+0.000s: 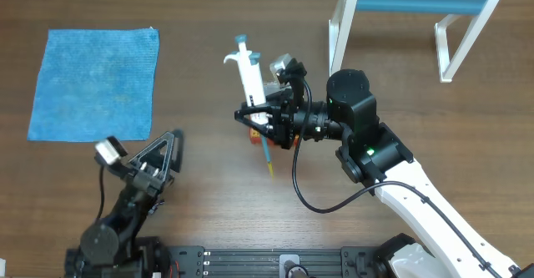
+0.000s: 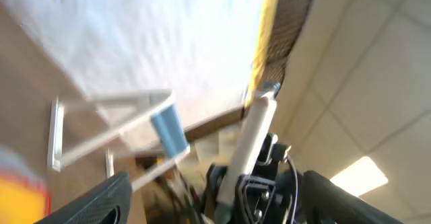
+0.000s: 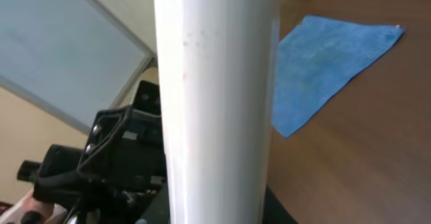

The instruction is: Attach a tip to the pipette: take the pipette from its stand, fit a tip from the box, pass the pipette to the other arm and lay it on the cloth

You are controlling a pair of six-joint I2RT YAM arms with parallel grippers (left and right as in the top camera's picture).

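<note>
The white pipette with a teal plunger (image 1: 249,78) is clamped in my right gripper (image 1: 257,118), raised over mid-table. My left gripper (image 1: 173,151) is moving nearby, fingers spread wide. For the handover, I'd bracket the pipette's white body squarely, close firmly, then release the right.

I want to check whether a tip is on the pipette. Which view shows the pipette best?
The top view: the pipette shows from plunger to lower end, held in the right gripper. The left wrist view shows its white body from farther off; the right wrist view shows a close stretch of the white barrel.
</note>
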